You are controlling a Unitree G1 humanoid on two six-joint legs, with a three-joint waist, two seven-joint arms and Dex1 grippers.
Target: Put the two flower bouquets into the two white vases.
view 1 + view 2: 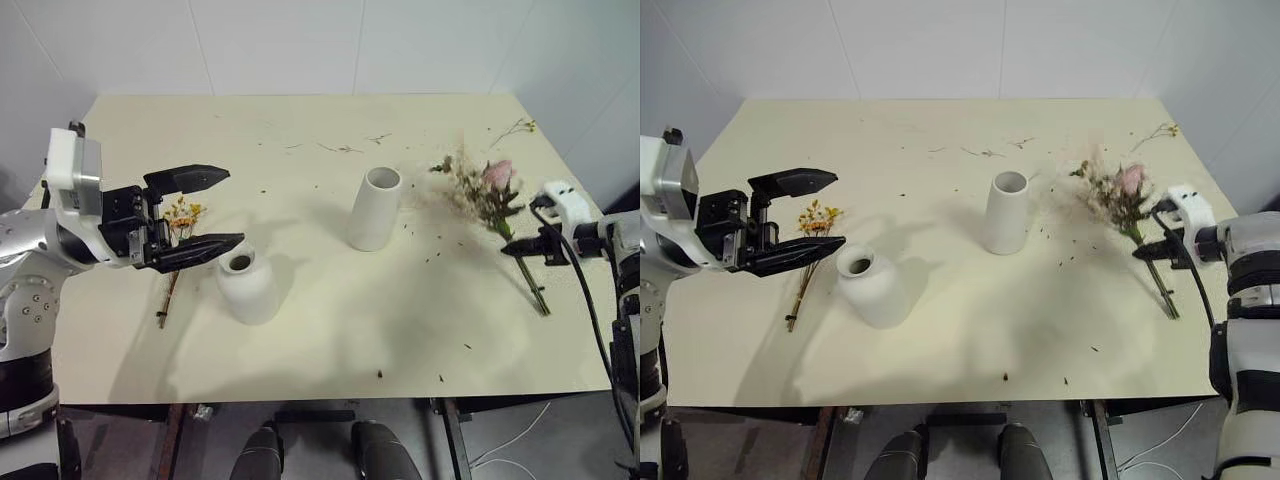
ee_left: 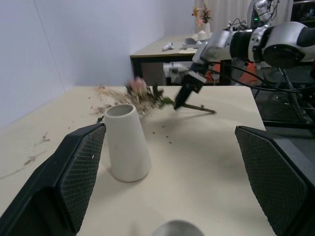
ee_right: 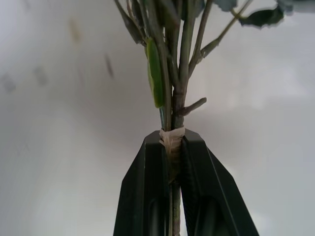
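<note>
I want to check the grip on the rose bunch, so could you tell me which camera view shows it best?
The right wrist view: the right gripper is shut on the rose bunch at its tied stems. The eye views show the whole bunch being lifted off the table, the grip small. The left wrist view shows it from afar.

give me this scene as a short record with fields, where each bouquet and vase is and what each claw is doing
large bouquet: pink roses, cream sprigs, green leaves, just over the beige table's right side, stems clamped
small bouquet: thin bunch of tiny yellow-orange flowers, lying flat on the left
tall vase: matte white tapered cylinder, upright, centre, empty
squat vase: round-bodied white, narrow neck, upright, beside small bouquet, empty
left claw: open, above small bouquet, holding nothing
right claw: shut on large bouquet's tied stems
litter: dried scraps scattered
</note>
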